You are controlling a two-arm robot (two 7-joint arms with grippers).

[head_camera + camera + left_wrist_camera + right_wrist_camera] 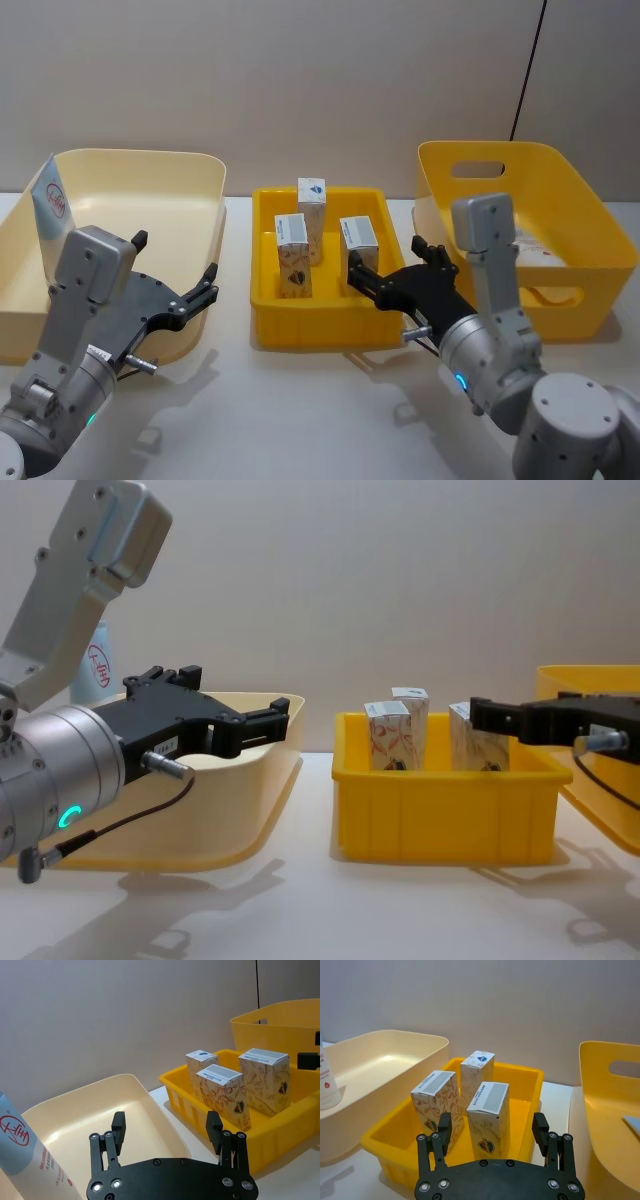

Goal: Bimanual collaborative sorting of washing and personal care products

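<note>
At the centre of the head view, a small rectangular yellow plastic tray holds three upright white cardboard cartons with reddish-brown swirl print: the rear carton, the front-left carton and the right-hand carton. To the left of the tray sits a large cream plastic bin. A tall white-to-pale-blue squeeze tube with a red logo stands against the bin's far left wall, at the left edge of the frame. At the upper right sits a deep yellow plastic bin with a handle cut-out. The left gripper hangs at the lower left, over the cream bin's near right corner, fingers spread apart and empty. The right gripper sits at the tray's front right, fingers likewise spread and empty, one fingertip close to the right-hand carton; contact cannot be confirmed.
</note>
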